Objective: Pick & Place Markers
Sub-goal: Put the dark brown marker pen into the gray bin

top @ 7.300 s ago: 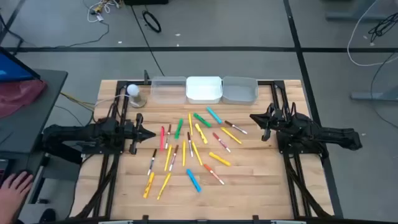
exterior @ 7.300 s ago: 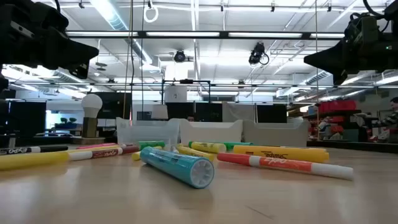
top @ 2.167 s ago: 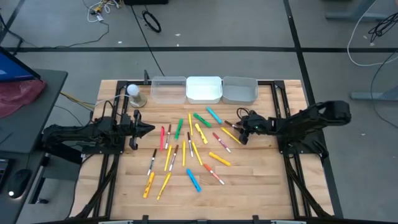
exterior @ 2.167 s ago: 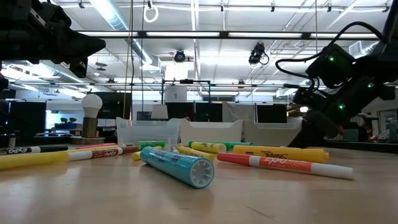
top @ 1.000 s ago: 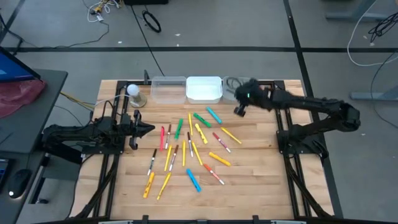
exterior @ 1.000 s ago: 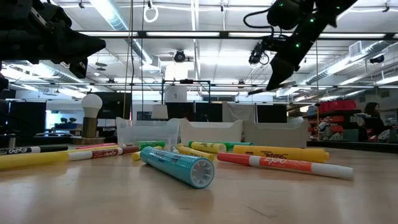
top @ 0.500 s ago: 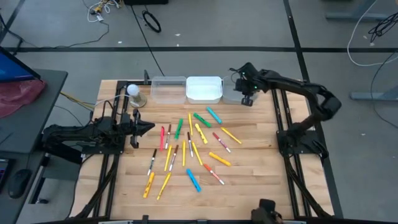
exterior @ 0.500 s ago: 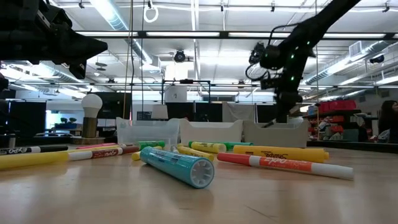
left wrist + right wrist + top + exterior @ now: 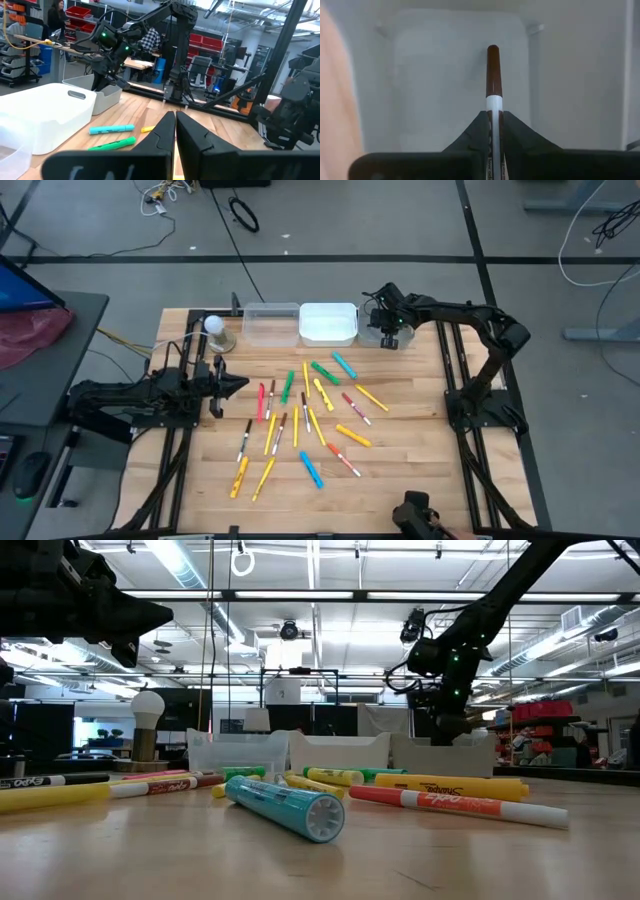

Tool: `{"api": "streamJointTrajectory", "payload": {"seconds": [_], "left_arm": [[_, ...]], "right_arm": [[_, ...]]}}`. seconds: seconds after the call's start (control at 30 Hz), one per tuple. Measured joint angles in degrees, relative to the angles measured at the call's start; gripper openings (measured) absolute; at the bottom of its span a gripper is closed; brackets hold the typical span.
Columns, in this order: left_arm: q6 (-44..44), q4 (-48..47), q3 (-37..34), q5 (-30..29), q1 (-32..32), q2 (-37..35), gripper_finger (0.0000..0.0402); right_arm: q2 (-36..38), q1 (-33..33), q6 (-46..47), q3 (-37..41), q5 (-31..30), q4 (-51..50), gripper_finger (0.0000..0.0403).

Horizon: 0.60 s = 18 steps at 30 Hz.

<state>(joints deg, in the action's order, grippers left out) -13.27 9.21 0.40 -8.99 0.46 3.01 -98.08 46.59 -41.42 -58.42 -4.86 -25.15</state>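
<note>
Several markers point(image 9: 310, 420) in yellow, orange, green, blue and red lie flat and scattered on the middle of the wooden table; the low view shows them close up point(image 9: 285, 805). My right gripper point(image 9: 385, 330) reaches over the right-hand bin point(image 9: 398, 337) at the far edge and is shut on a white marker with a dark maroon cap point(image 9: 493, 75). In the low view it point(image 9: 447, 725) dips behind that bin's wall point(image 9: 440, 752). My left gripper point(image 9: 238, 384) waits shut point(image 9: 175, 117) at the table's left, level with the markers. My right gripper pinches the marker by its white barrel point(image 9: 493, 104) between the two fingers. The marker lies along the fingers, and its maroon cap end point(image 9: 493, 65) sticks out beyond the fingertips. The fingers point down into the bin from above. Whether the cap touches the bin floor cannot be told.
Three bins stand in a row at the far edge: clear point(image 9: 270, 323), white point(image 9: 328, 323) and the right one. A light bulb on a base point(image 9: 214, 330) stands left of them. Bare wood lies right of the markers. A dark object point(image 9: 415, 510) shows at the near edge.
My right gripper, now shut on the marker, has swung from above the table's right middle toward the far edge. It has come down into the right-hand bin. The left arm has shifted slightly, and the markers on the table have kept still.
</note>
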Motion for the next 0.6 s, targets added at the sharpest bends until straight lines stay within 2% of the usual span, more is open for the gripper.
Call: {"api": "streamJointTrajectory", "payload": {"seconds": [0.17, 0.27, 0.6], "left_arm": [[-0.07, 0.00, 0.02, 0.00, -0.01, 0.00, 0.0018], [-0.07, 0.00, 0.01, 0.00, 0.00, 0.00, 0.0018], [-0.07, -0.01, 0.01, 0.00, 0.01, 0.00, 0.0018]], "right_arm": [[0.00, 0.01, 0.36, -0.01, 1.38, 0.35, 0.0061], [0.00, 0.22, 0.46, -0.01, 3.43, 0.31, 0.0063], [0.00, 0.26, 3.30, -0.01, 3.45, 1.61, 0.0064]]}}
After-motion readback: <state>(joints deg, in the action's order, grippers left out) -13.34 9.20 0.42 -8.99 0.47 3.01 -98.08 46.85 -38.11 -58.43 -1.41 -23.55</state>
